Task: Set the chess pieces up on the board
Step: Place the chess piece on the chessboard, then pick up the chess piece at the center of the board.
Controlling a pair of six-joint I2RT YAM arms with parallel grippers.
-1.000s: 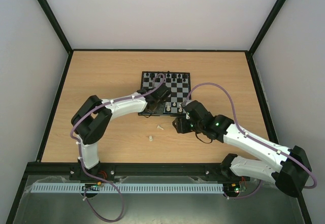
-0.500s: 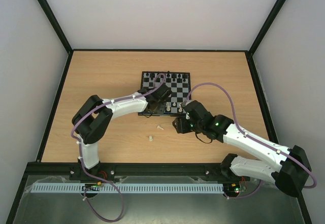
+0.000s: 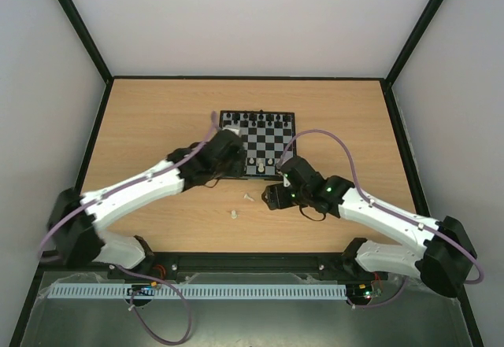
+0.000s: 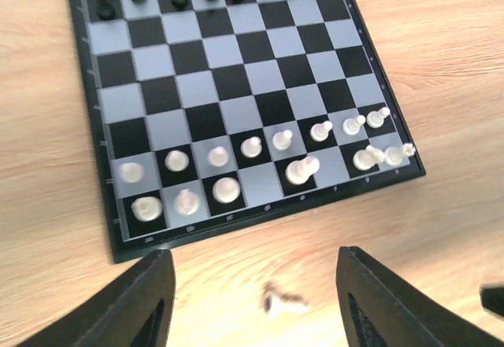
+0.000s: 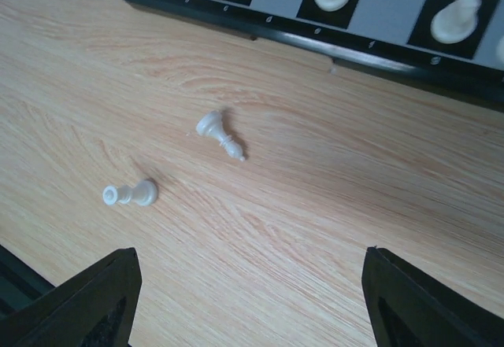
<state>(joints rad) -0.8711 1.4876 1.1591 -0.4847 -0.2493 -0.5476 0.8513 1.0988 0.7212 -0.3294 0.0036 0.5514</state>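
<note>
The board (image 3: pixel 268 138) lies mid-table with black figures along its far edge. White chess pieces (image 4: pixel 225 190) fill most of its two near rows. Two more white pieces lie toppled on the wood in front of it, a bishop-like one (image 5: pixel 219 133) and a queen (image 5: pixel 130 195), also seen from above (image 3: pixel 248 198). My left gripper (image 4: pixel 253 284) hangs open just off the board's near edge (image 4: pixel 260 213), empty, a blurred loose piece (image 4: pixel 283 303) below it. My right gripper (image 5: pixel 252 284) is open and empty over bare wood, right of the toppled pieces.
A black frame borders the wooden table (image 3: pixel 157 127). From above, the left gripper (image 3: pixel 228 163) sits at the board's near-left corner and the right gripper (image 3: pixel 272 197) just in front of the near edge; both arms reach in from the bottom.
My left gripper has opened and drawn back off the board toward its near-left corner, its arm stretching out low. The right gripper has opened wider and edged slightly left.
</note>
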